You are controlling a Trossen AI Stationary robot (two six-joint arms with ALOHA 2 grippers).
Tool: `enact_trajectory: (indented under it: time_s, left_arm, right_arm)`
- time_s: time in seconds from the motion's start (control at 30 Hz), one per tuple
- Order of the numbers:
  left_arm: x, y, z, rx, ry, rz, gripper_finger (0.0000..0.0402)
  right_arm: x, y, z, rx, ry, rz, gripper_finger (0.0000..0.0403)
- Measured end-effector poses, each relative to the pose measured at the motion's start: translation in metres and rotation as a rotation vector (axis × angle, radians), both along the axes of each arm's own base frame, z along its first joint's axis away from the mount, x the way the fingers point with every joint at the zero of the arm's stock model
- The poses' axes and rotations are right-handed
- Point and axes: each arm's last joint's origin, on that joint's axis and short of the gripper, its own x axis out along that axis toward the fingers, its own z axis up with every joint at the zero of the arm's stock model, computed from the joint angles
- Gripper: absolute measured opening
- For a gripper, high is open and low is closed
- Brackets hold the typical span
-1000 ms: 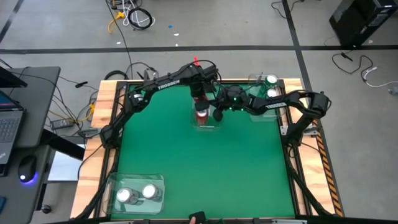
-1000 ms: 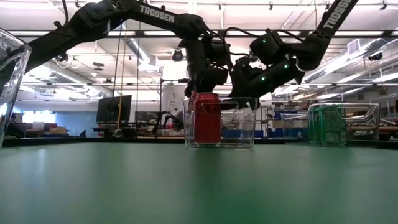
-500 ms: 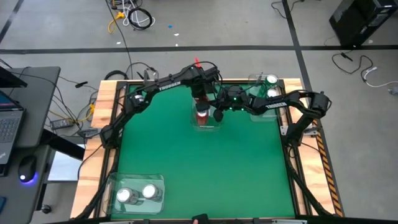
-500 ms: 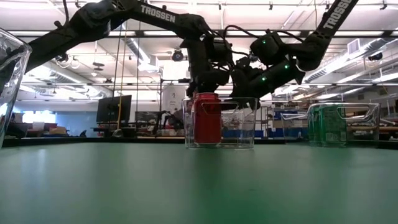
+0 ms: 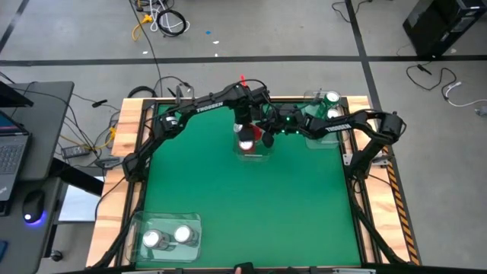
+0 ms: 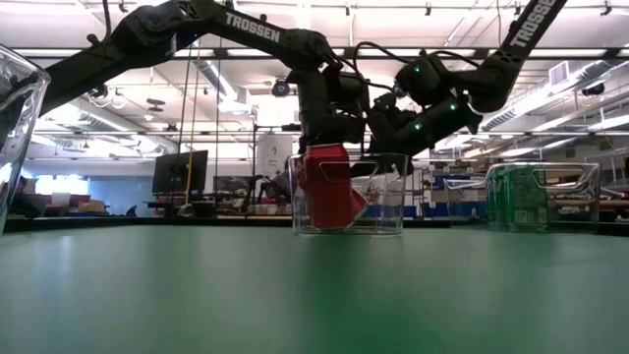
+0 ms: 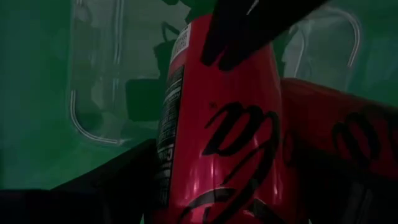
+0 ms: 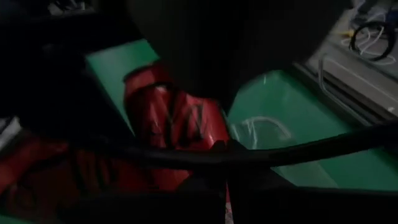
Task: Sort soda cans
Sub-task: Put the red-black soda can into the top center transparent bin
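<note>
Two red cans in centre bin, frame middle: one upright, one tilted left. Left pincer spread directly above; right pincer pressed together, beside.

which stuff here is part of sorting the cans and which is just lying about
Part of the job:
- red cans in the middle clear bin
- green cans in the far right bin
- silver cans in the near left bin
- left pincer, right pincer, both over the middle bin

Just lying about:
- laptop, mouse
- floor cables
</note>
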Motion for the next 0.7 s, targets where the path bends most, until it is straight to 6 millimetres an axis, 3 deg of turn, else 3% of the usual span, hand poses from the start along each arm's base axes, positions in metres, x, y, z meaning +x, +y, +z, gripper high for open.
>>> enact_trajectory:
  time_s: [0.43, 0.7]
  left_arm:
    - [-0.003, -0.002, 0.000, 0.046, 0.057, -0.084, 0.0305]
    - [-0.007, -0.005, 0.014, 0.134, 0.132, -0.127, 0.0303]
  right_arm:
    - [0.000, 0.003, -0.002, 0.049, 0.005, 0.088, 0.0010]
    - [-0.001, 0.000, -0.001, 0.040, -0.005, 0.083, 0.0027]
